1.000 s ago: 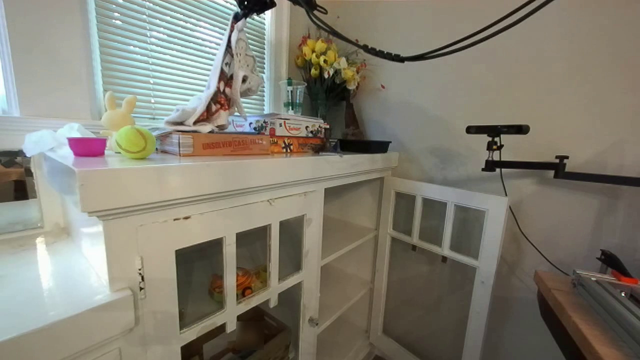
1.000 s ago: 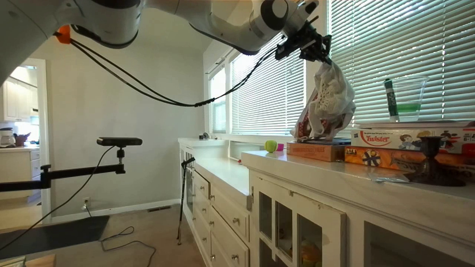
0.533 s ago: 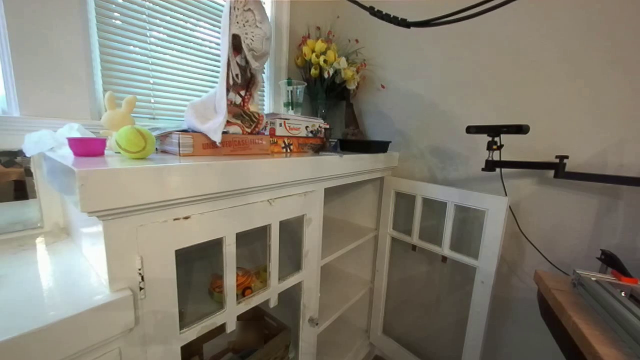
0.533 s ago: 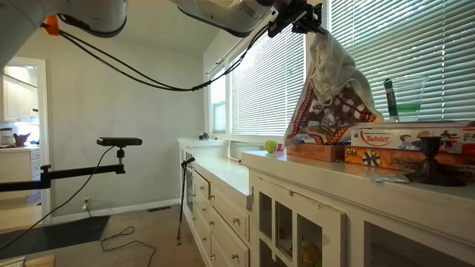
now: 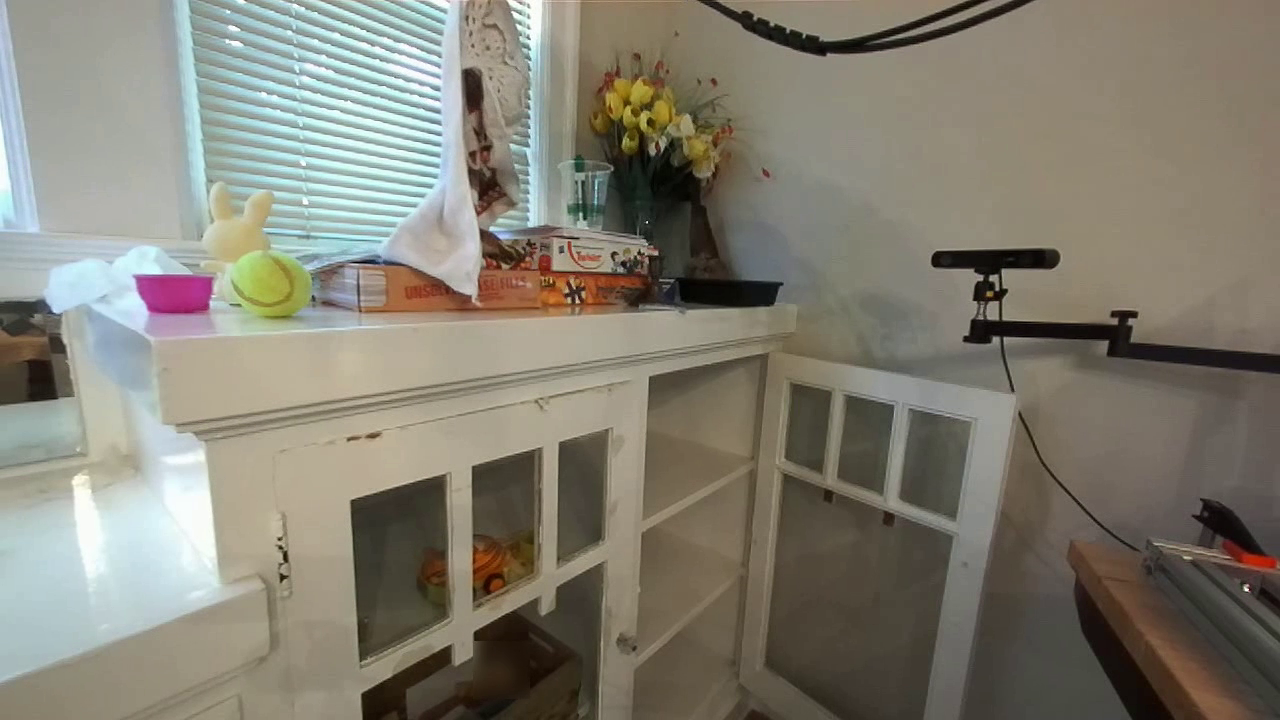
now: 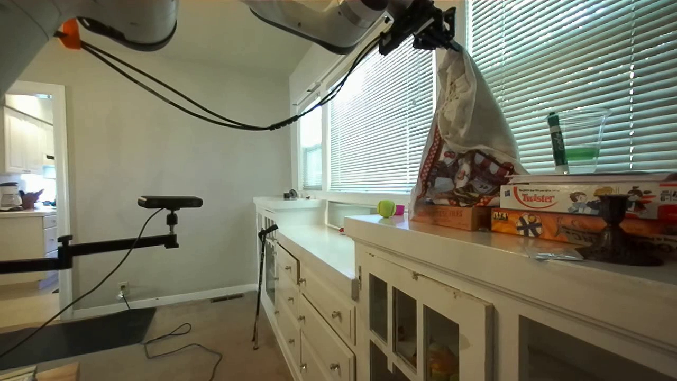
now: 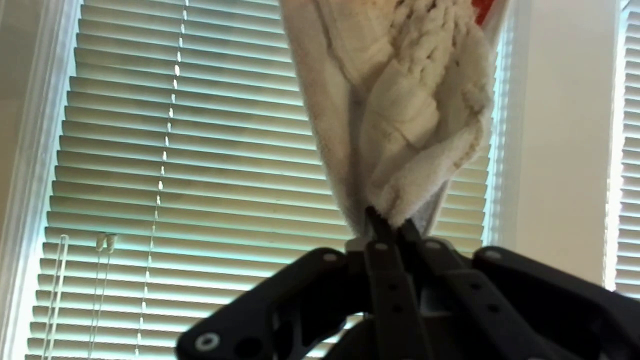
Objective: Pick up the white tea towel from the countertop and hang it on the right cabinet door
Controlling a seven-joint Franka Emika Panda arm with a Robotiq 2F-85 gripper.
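White towel [image 7: 400, 112] hangs pinched in the gripper [image 7: 392, 225]
Left cabinet [image 5: 460, 570] holds an orange toy [image 5: 488, 562] above 1 cardboard box [image 5: 540, 665].

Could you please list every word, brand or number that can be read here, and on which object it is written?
"Twister": white game box; the small print at its right edge is too small to be sure.
"UNSOL… …ASE FILES": orange-brown box; the towel hides the middle letters.
Too blurred to read: print on the orange box and on the green marker.
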